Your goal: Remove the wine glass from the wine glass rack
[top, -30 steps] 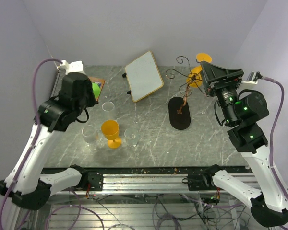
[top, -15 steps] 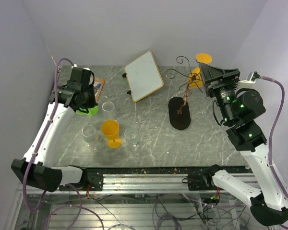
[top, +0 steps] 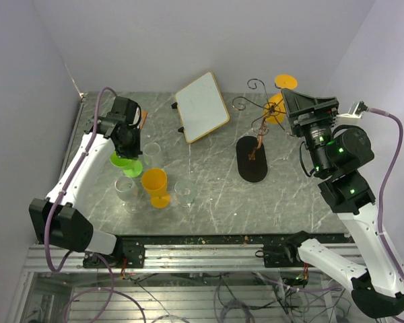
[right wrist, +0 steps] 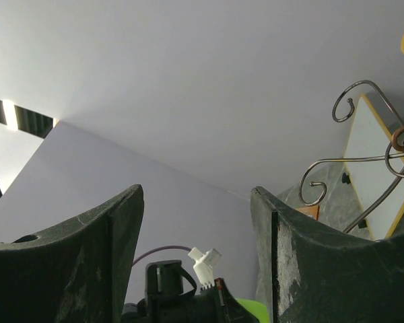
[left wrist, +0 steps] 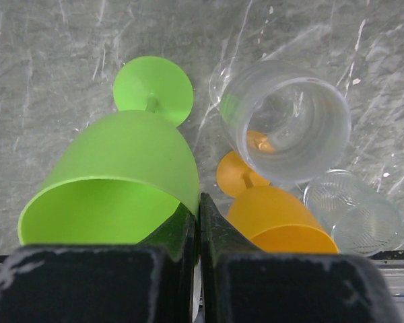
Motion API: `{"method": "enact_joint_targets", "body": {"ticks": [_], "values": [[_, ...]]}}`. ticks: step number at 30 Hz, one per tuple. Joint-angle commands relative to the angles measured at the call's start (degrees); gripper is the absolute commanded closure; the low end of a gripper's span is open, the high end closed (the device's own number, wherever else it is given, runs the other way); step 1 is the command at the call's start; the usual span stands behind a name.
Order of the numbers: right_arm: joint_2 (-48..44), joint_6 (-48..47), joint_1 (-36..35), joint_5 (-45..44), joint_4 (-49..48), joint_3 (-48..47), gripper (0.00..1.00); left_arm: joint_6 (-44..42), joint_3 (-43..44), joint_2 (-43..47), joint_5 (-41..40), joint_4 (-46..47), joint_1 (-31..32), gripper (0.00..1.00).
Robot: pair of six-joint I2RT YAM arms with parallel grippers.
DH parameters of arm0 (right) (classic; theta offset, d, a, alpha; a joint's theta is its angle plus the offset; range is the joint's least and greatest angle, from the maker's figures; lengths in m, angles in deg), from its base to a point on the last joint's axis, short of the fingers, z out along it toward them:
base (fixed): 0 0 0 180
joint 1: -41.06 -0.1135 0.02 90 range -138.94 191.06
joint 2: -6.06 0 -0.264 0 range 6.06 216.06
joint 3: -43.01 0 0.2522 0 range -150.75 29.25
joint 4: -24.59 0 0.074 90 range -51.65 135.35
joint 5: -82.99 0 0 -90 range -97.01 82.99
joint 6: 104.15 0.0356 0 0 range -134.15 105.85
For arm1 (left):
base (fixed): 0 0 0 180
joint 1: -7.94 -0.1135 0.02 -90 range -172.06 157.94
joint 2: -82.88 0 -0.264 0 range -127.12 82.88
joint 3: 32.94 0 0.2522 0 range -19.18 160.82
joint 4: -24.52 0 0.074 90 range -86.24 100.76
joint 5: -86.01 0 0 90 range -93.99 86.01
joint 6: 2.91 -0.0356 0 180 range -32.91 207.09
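Note:
The copper wire rack stands on its black oval base at the centre right. An orange wine glass hangs on its right arm. My right gripper is open and empty just right of that glass. The right wrist view shows the open gripper and the rack's curls. My left gripper is shut on the rim of a green wine glass at the left. In the left wrist view the gripper pinches the green glass. I cannot tell whether its foot touches the table.
An orange wine glass stands next to the green one, with three clear glasses around it. In the left wrist view the orange glass and a clear glass are close. A white board lies at the back.
My left arm has carried the green glass from the back left corner down and nearer, to beside the glasses on the table. The right arm has barely moved.

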Motion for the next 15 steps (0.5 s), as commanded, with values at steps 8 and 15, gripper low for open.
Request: {"method": "enact_joint_targets", "body": {"ticks": [8,15], "values": [[-1.25,-3.37,0.09,-4.48,1.46,-0.63,0.36,-1.61,-3.01,-5.45,1.59,2.12,-0.46,0.89],[0.15,-6.04,0.09,-7.40,3.14,-1.61,0.36,-1.36,-4.00,-6.36,0.73,2.72,-0.46,0.74]]}}
